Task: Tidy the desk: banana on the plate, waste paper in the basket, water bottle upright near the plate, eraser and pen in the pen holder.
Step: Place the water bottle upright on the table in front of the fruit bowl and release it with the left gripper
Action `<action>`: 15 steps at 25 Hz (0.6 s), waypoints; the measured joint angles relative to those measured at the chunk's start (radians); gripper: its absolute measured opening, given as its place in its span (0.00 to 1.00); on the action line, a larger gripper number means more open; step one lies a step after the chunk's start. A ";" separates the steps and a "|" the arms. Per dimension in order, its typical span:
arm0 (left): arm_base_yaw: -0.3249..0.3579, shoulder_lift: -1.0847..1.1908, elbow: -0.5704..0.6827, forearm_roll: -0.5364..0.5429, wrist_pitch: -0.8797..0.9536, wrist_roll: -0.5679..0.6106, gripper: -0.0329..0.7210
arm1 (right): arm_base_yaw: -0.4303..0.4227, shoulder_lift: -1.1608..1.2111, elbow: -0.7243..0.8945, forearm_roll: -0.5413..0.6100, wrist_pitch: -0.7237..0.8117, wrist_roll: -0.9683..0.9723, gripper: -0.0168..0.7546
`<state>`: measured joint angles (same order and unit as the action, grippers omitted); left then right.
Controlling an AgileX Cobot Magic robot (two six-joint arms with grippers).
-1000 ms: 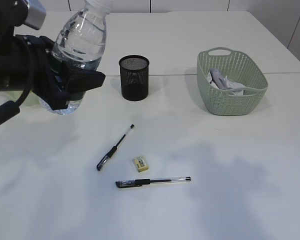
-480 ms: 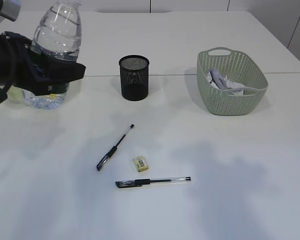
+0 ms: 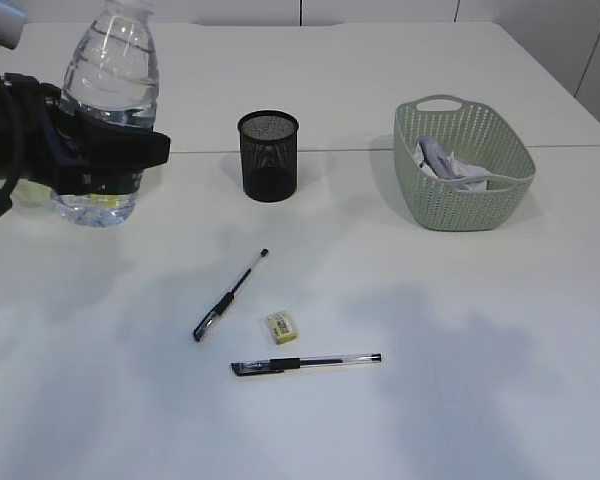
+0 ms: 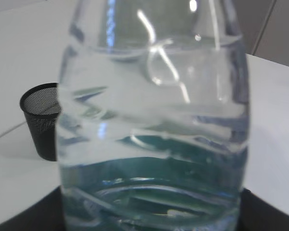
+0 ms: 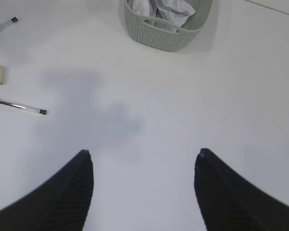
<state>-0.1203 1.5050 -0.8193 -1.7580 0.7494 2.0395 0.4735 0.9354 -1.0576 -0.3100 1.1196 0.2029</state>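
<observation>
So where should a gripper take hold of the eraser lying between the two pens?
Across the eraser's short sides, coming straight down from above: it is a small flat block lying on the table, with clear space around it.

1. Water bottle (image 3: 108,110): clear glossy plastic, ribbed wall, bright highlights (green tint low down in the left wrist view (image 4: 151,125)).
2. Pen holder (image 3: 269,155), upper centre: black wire mesh, matt, see-through weave; looks like metal.
3. Basket (image 3: 464,190), upper right: pale green plastic, perforated weave-pattern wall, satin finish.
4. Waste paper (image 3: 450,163) inside it: white, crumpled, matt.
5. Two pens: upper pen (image 3: 231,294) black with a matt grip; lower pen (image 3: 306,363) clear glossy barrel, black grip.
6. Eraser (image 3: 281,327): pale yellow, matt, printed sleeve.
7. Table (image 3: 480,380): white, smooth, low sheen.
8. Right gripper (image 5: 143,161) fingers: black, finely ribbed, matt.
</observation>
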 joint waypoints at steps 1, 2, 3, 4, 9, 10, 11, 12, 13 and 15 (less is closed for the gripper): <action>0.000 0.007 0.000 0.000 0.007 0.000 0.56 | 0.000 0.000 0.000 0.000 0.000 -0.001 0.66; 0.000 0.015 0.000 0.002 0.012 0.007 0.56 | 0.000 0.000 0.000 0.000 0.000 -0.001 0.66; 0.000 0.023 0.000 0.001 0.014 0.018 0.56 | 0.000 0.000 0.000 0.000 0.000 -0.002 0.66; 0.000 0.030 0.000 0.001 0.014 0.031 0.56 | 0.000 0.000 0.000 0.000 0.002 -0.002 0.66; 0.000 0.035 0.000 0.001 0.016 0.061 0.56 | 0.000 0.000 0.000 0.000 0.004 -0.005 0.66; 0.000 0.035 0.000 0.001 0.016 0.061 0.56 | 0.000 0.000 0.000 0.000 0.004 -0.005 0.66; 0.000 0.035 0.000 0.001 0.016 0.061 0.56 | 0.000 0.000 0.000 0.000 0.006 -0.005 0.66; 0.000 0.035 0.000 0.001 0.016 0.062 0.56 | 0.000 0.000 0.000 0.000 0.005 -0.005 0.66; 0.000 0.035 0.000 0.001 0.016 0.062 0.56 | 0.000 0.000 0.000 0.000 0.005 -0.005 0.66; 0.000 0.035 0.000 0.001 0.016 0.062 0.56 | 0.000 0.000 0.000 0.000 0.008 -0.005 0.66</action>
<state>-0.1203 1.5402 -0.8193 -1.7566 0.7650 2.1019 0.4735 0.9354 -1.0576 -0.3100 1.1272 0.1981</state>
